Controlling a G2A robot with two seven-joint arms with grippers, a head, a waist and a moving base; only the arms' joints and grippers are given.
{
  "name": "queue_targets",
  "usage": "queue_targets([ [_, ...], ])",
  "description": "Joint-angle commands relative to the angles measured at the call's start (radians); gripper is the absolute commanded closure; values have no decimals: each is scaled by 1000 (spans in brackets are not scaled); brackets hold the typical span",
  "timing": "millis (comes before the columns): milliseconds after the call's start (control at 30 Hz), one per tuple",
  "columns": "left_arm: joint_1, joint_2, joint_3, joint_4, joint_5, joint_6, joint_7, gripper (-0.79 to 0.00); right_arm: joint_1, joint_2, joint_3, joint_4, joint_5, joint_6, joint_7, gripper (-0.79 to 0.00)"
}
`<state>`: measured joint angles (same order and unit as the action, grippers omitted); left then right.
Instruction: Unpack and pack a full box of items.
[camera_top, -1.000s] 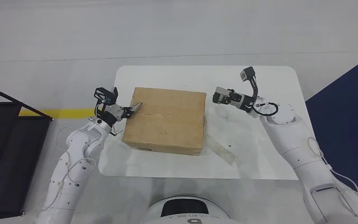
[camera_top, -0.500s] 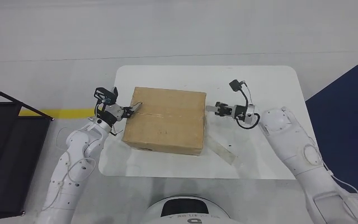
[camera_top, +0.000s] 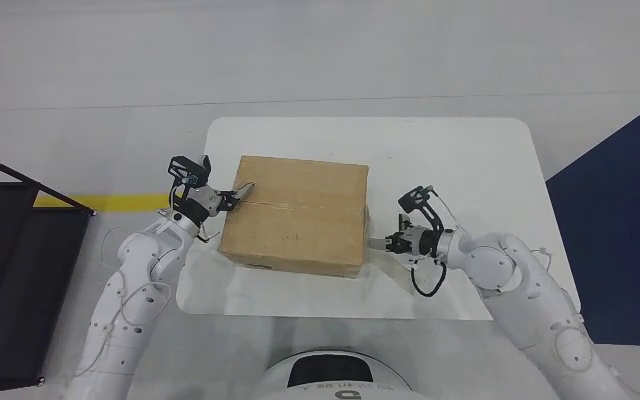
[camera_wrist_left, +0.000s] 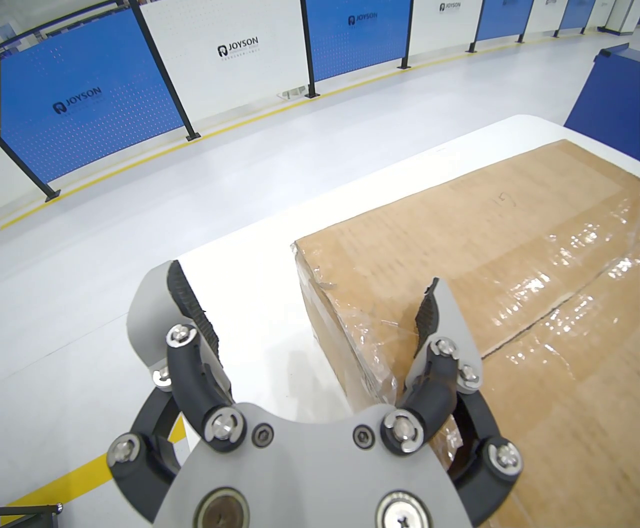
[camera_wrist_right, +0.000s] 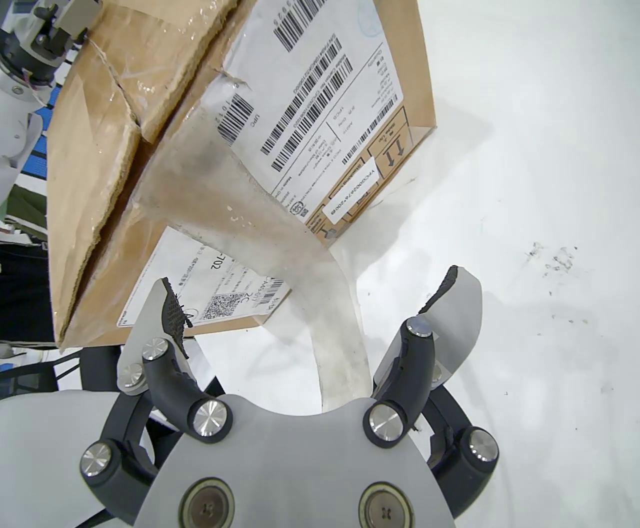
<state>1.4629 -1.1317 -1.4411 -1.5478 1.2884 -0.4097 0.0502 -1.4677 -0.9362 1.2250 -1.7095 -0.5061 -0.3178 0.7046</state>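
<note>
A taped brown cardboard box (camera_top: 295, 213) sits mid-table, its flaps closed. My left gripper (camera_top: 235, 193) is open at the box's left end; in the left wrist view the gripper (camera_wrist_left: 303, 274) straddles the top edge of the box (camera_wrist_left: 500, 280), one finger over the lid, the other over the table. My right gripper (camera_top: 385, 241) is open, low beside the box's right end. A peeled strip of clear tape (camera_wrist_right: 240, 200) hangs off the labelled box end (camera_wrist_right: 325, 75) and runs between the fingers of that gripper (camera_wrist_right: 310, 279), unclamped. The tape (camera_top: 397, 267) trails onto the table.
The white table (camera_top: 470, 160) has bare room to the right of and behind the box. A black rack (camera_top: 25, 270) stands on the floor to the left. A blue panel (camera_top: 600, 190) borders the right side.
My right arm has swung from beside the box's far right corner toward the front and down, ending low at the box's right end around the tape. The left arm has kept still.
</note>
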Motion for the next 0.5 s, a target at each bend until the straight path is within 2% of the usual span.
queue_targets([
  [0, 0, 0, 0, 0, 0, 0, 0, -785, -9, -1, 0, -13, -17, 30, -19, -785],
  [300, 0, 0, 0, 0, 0, 0, 0, -785, -40, -16, -36, -64, -117, 185, -150, -785],
  [467, 0, 0, 0, 0, 0, 0, 0, -785, -17, -28, -50, -53, -97, 245, -199, -785],
])
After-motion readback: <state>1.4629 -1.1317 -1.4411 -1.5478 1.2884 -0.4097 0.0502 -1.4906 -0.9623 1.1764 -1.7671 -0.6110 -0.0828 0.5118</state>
